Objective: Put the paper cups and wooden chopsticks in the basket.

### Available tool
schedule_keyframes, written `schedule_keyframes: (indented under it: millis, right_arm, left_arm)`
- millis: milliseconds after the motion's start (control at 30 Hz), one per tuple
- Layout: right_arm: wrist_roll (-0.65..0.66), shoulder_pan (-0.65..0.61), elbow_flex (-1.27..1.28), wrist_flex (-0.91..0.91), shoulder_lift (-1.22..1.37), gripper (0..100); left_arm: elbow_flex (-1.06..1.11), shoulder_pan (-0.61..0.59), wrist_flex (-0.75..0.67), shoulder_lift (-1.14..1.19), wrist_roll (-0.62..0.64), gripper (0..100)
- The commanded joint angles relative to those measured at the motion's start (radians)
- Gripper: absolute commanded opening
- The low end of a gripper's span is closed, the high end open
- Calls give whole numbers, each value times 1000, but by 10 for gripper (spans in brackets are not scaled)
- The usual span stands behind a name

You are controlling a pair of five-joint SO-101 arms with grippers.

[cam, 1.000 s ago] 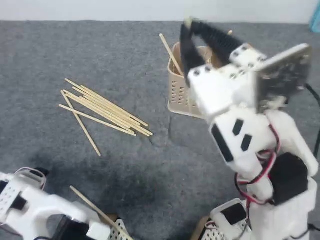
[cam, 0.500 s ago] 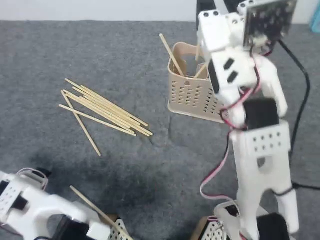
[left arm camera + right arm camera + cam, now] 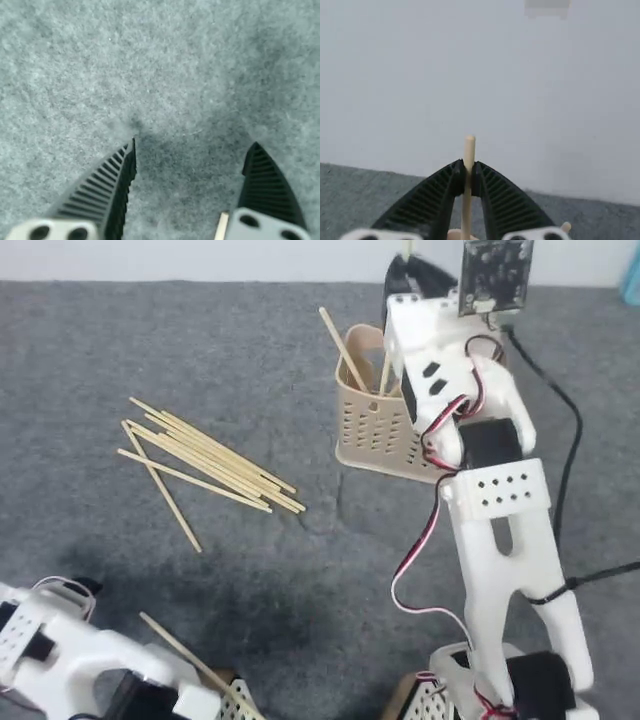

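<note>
the right arm (image 3: 470, 380) stands in front of the basket (image 3: 372, 430), hiding its right half and most of its inside. what else lies in the basket cannot be made out. the right arm's fingers (image 3: 456, 176), black and ribbed, are clamped together on one wooden chopstick (image 3: 469, 145). it stands upright between them with its blunt round tip just above the fingertips, and its lower length is cut off at the frame edge. they hang above the basket, near the far edge of the bench (image 3: 120, 350).

the left arm (image 3: 70, 660) is cut off at the near left corner of the bench. the left arm's fingers (image 3: 122, 165) are spread wide apart, with nothing between them, over bare grey fabric.

one basket: beige plastic, rounded corners, walls pierced with rows of small slots, standing right of the bench's middle toward the far edge. three sticks show in it: a leaning chopstick (image 3: 340, 345) poking out over its left rim, an upright one (image 3: 384, 375) against the inner wall, and a slanting one low beside the arm.

a heap of chopsticks (image 3: 215, 465) lies left of the middle, thin pale wooden rods nearly parallel, overlapping too tightly for a sure count, perhaps ten. two crossing sticks lie askew among them. a single chopstick (image 3: 190, 658) lies at the near edge, touching the left arm's white body.

the bench surface is a rough grey felt-like mat.
</note>
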Motion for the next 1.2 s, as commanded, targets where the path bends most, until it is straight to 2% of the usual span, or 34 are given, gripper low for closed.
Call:
schedule_keyframes:
  millis: [0,133,267,400,800,933,1167]
  right_arm:
    - [-11,4,69,-16,-13,9]
    - [-11,-2,143,-16,-13,18]
    - [-11,-7,141,-21,-15,73]
    - [-8,1,83,-59,-30,3]
    - [-6,18,-34,-50,-30,9]
    - [-8,16,-35,31,-18,17]
    - [-9,27,-46,56,61,155]
  left_arm:
    - [-4,6,-17,-25,-11,327]
    - [-4,6,-17,-25,-11,327]
    - [-4,6,-17,-25,-11,327]
    - [-4,6,-15,-25,-11,327]
    - [-4,6,-15,-25,-11,327]
    - [-4,6,-15,-25,-11,327]
    - [-4,6,-15,-25,-11,327]
